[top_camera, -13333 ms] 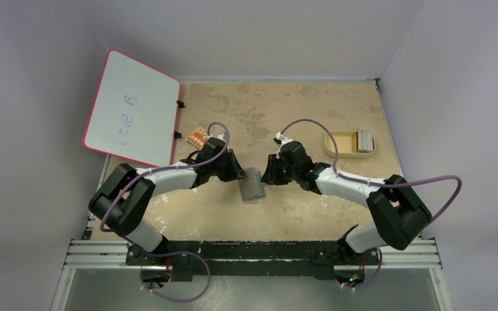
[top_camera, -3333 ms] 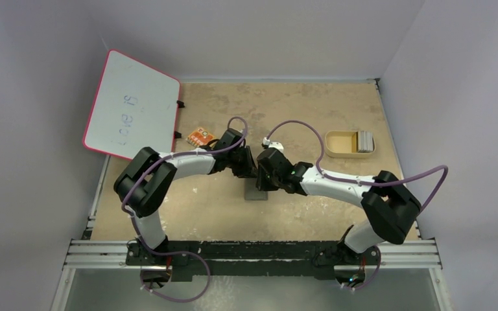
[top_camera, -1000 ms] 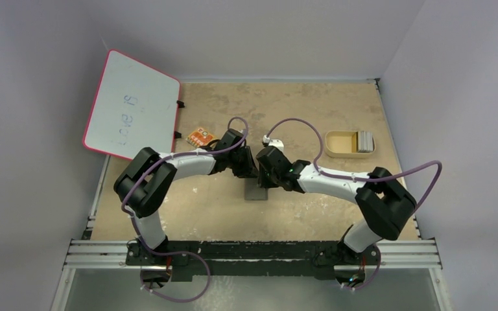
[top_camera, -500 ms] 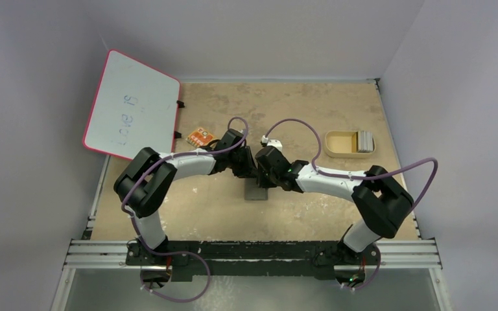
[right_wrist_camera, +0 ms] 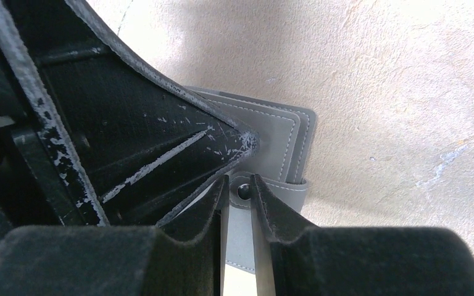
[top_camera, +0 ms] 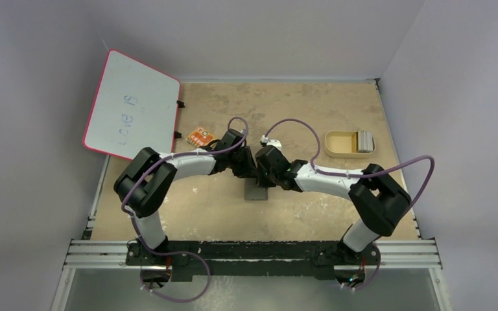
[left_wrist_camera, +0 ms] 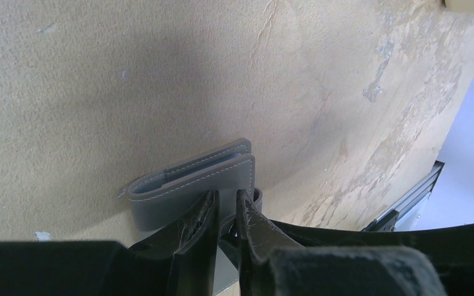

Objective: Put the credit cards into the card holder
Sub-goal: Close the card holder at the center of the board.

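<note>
two grippers are seen close together at the middle of the table, both at the card holder, which lies folded on the surface. the left gripper is narrowed to a slit, and its parted fingers are just over the card holder, with nothing pinched between them. the right gripper is narrowed likewise, and the snap strap with its stud lies just beyond its parted fingertips. the credit cards are stacked at the right end of the tan tray, well apart from the card holder, near the table's far right. a red-framed whiteboard is seen at the far left, with a small orange packet just beside it.
</note>
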